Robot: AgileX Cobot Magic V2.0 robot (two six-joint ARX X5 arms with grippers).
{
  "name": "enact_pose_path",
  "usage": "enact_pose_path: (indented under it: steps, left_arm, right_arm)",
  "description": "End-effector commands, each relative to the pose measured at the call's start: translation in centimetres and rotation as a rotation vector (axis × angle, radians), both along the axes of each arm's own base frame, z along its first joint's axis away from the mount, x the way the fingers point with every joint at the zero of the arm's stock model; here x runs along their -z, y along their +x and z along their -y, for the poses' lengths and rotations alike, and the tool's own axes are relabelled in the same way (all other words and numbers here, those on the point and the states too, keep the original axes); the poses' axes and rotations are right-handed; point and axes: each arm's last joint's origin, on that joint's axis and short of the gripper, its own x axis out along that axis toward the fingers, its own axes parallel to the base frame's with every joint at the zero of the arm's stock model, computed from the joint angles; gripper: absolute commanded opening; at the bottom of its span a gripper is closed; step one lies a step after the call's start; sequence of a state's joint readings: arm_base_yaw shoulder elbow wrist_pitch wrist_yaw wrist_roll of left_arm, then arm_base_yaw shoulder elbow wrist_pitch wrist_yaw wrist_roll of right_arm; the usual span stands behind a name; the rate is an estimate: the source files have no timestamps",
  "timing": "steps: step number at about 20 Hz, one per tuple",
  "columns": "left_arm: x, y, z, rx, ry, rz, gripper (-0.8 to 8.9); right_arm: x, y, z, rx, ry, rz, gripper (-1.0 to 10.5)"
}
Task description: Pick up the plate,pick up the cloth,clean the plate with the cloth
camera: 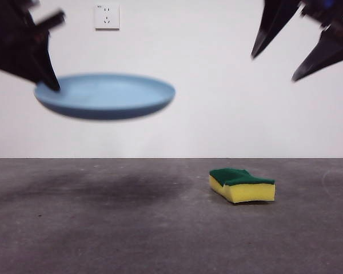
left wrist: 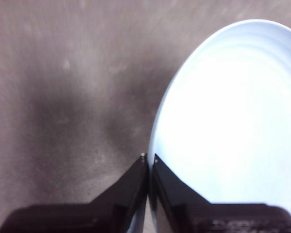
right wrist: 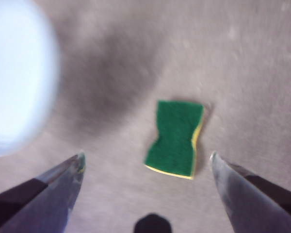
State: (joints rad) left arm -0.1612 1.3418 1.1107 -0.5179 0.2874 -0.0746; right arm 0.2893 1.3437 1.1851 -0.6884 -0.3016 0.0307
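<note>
Hanging high with jaws wide apart, the right claw (right wrist: 146,162) has the sponge (right wrist: 176,138) on the table directly beneath, green side up. Advise descending straight, straddling its pinched waist. Left claw (left wrist: 148,162), clamped on the plate (camera: 106,95) rim, holds it aloft, well aside.

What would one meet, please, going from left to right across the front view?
Left gripper clamped on the rim, then the plate held in the air, the wall socket behind it, the sponge on the table, and the open right gripper above.
</note>
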Motion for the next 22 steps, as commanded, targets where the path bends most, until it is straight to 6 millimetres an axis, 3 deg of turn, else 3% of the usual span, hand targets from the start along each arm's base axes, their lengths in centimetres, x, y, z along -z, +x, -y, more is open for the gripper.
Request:
enact_pose_path:
  steps: [1, 6, 13, 20, 22]
  left_arm:
    - [-1.7, -2.0, -0.2, 0.012, 0.001, 0.039, -0.06]
    - [-3.2, -4.7, -0.7, 0.021, 0.009, 0.046, -0.06]
    - [-3.1, -4.8, -0.7, 0.022, 0.013, 0.030, -0.06]
    - [-3.1, -4.8, -0.7, 0.023, 0.013, 0.031, -0.06]
    - [-3.1, -4.8, -0.7, 0.023, 0.013, 0.032, -0.06]
  right_arm:
    - [1.5, 1.8, -1.6, -0.034, -0.089, -0.025, 4.4]
    - [5.8, 5.2, -5.1, -0.081, -0.230, -0.104, 4.3]
    - [12.3, 7.8, -6.7, -0.096, -0.292, -0.226, 3.8]
    - [14.2, 8.4, -6.9, -0.087, -0.301, -0.270, 3.1]
    - [14.6, 8.4, -6.9, -0.087, -0.307, -0.279, 1.8]
